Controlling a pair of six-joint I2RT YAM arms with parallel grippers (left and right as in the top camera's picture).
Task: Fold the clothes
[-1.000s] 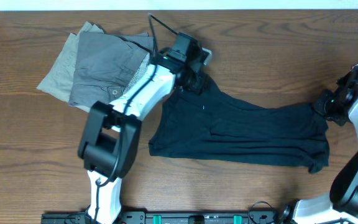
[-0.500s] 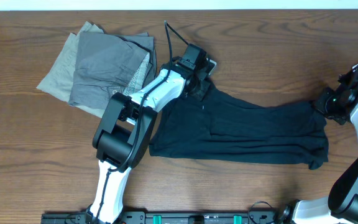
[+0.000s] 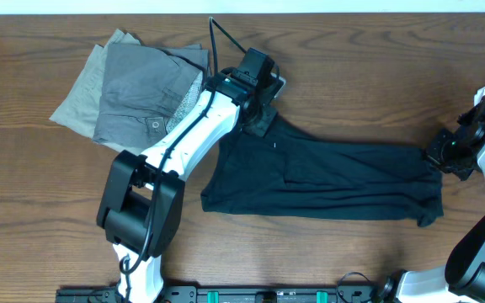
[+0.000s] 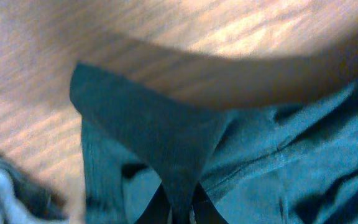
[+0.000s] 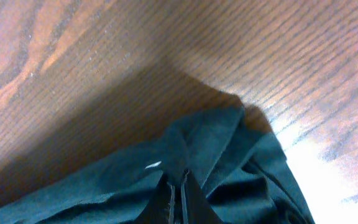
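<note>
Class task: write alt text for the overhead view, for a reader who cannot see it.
Black trousers lie across a wooden table, the left end effector pinching their upper-left corner, the right end effector their right end. A grey garment lies on a khaki garment at far left.

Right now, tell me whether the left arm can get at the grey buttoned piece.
Probably, but not freely. The grey piece lies mostly uncovered just beside the left gripper, yet that gripper is shut on a corner of the black trousers and would have to let go first.
</note>
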